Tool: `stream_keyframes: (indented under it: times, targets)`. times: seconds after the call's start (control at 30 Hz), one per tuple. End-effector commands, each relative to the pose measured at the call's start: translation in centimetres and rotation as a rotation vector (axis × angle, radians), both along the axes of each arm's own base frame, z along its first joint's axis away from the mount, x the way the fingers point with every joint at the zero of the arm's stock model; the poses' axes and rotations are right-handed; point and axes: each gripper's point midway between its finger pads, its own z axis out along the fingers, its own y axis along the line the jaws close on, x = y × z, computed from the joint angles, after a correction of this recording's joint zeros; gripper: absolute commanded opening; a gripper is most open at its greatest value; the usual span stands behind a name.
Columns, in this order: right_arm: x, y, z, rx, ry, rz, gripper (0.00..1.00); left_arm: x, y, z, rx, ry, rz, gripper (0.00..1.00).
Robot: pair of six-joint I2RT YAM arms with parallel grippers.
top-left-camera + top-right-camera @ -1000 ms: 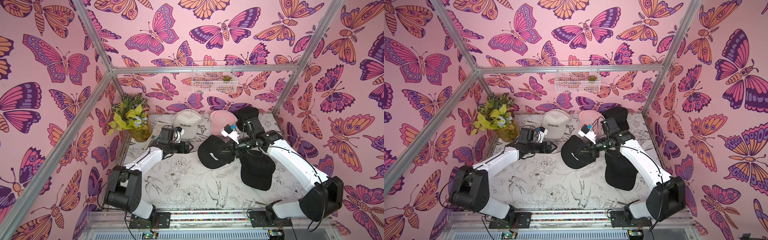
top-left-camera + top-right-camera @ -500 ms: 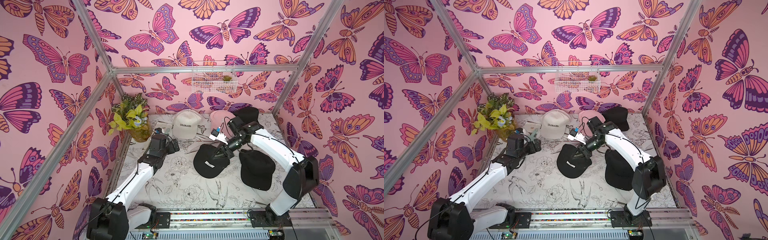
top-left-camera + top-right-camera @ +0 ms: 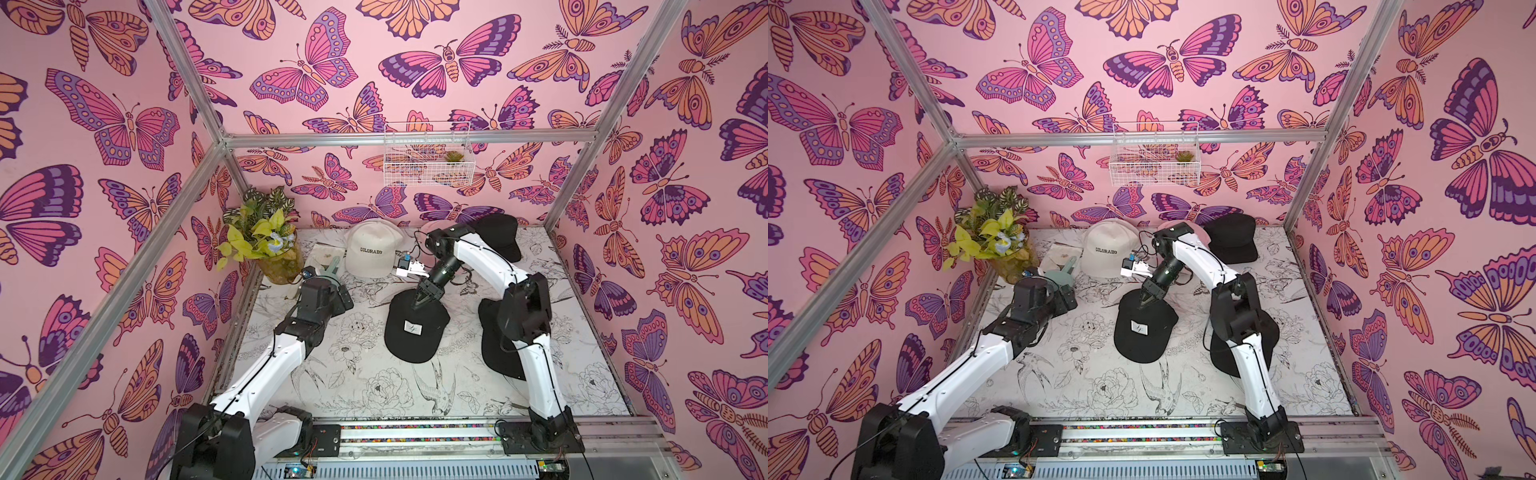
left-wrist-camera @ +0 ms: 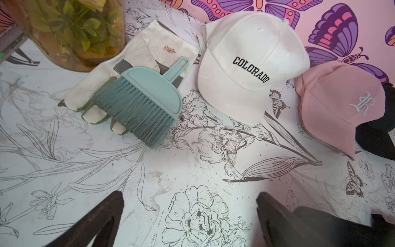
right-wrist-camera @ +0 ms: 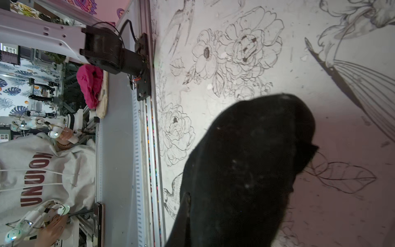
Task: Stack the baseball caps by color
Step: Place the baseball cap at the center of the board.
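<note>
Table [image 3: 353, 386]: black cap [image 3: 488, 332] at 3 o'clock, under the right arm. Patch cap [image 3: 415, 332] at centre. Rear black cap [image 3: 498, 237] at 1 o'clock. Cream cap [image 3: 374, 249] at 12 o'clock, pink cap [image 4: 333, 107] just beside it. Right gripper [image 3: 423, 300] is clamped on the patch cap's rear edge. Left gripper [image 4: 189, 196], at 10 o'clock, has its jaws apart and holds nothing.

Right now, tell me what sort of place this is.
Probably a robot test booth: a metal frame lined with butterfly wallpaper, two arms mounted on a rail, and a person holding controllers outside.
</note>
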Motion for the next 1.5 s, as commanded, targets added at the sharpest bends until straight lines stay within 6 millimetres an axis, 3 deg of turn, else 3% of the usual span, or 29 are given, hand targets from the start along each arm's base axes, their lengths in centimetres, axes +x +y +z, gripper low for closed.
stream_keyframes:
  times: [0.0, 0.1, 0.13, 0.27, 0.3, 0.33, 0.37, 0.43, 0.47, 0.57, 0.67, 0.73, 1.0, 1.23, 1.47]
  targets:
    - [1.1, -1.1, -1.3, -0.074, 0.035, 0.006, 0.04, -0.8, 0.1, -1.0, -0.043, 0.025, 0.018, 1.0]
    - [2.2, -0.3, -1.8, -0.057, 0.031, 0.004, 0.04, -1.1, -0.2, -1.2, -0.071, 0.032, 0.011, 1.0]
    - [2.5, -0.1, -1.9, -0.051, 0.021, 0.003, 0.09, -1.1, -0.4, -1.2, -0.086, 0.033, 0.005, 1.0]
    - [6.0, 0.9, -3.0, -0.095, -0.053, -0.139, 0.47, -1.3, -1.7, -2.0, -0.145, 0.072, -0.038, 1.0]
    - [7.1, 1.5, -2.5, -0.079, -0.079, -0.192, 0.62, -1.4, -2.2, -2.4, -0.166, 0.09, -0.056, 1.0]
    - [8.2, 2.0, -1.8, -0.068, -0.101, -0.259, 0.95, -1.5, -2.7, -2.8, -0.189, 0.11, -0.068, 1.0]
    - [9.8, 2.3, -1.1, -0.059, -0.145, -0.332, 0.99, -1.6, -3.2, -3.3, -0.211, 0.13, -0.08, 1.0]
    - [12.9, 2.1, 0.3, -0.068, -0.251, -0.495, 0.99, -1.8, -4.1, -4.1, -0.25, 0.169, -0.11, 1.0]
    - [13.4, 1.8, 1.3, -0.059, -0.279, -0.544, 0.99, -1.9, -4.6, -4.3, -0.272, 0.185, -0.126, 1.0]
    - [14.0, 0.1, 3.3, -0.055, -0.33, -0.688, 0.99, -2.4, -5.9, -5.2, -0.329, 0.231, -0.169, 1.0]
    - [13.6, -2.3, 3.6, -0.063, -0.348, -0.834, 0.99, -2.9, -6.9, -5.7, -0.368, 0.261, -0.211, 1.0]
    - [12.5, -3.9, 3.3, -0.06, -0.335, -0.933, 0.99, -3.4, -7.5, -6.9, -0.385, 0.309, -0.23, 1.0]
    - [6.4, -8.0, -0.4, -0.012, -0.186, -1.21, 0.99, -4.3, -9.4, -7.9, -0.418, 0.369, -0.283, 1.0]
    - [2.5, -8.4, -2.7, 0.107, 0.104, -1.377, 0.99, -4.2, -11.7, -8.0, -0.464, 0.404, -0.351, 1.0]
    - [0.0, -7.7, -4.2, 0.095, 0.102, -1.344, 0.99, -5.0, -13.9, -8.8, -0.487, 0.466, -0.403, 1.0]
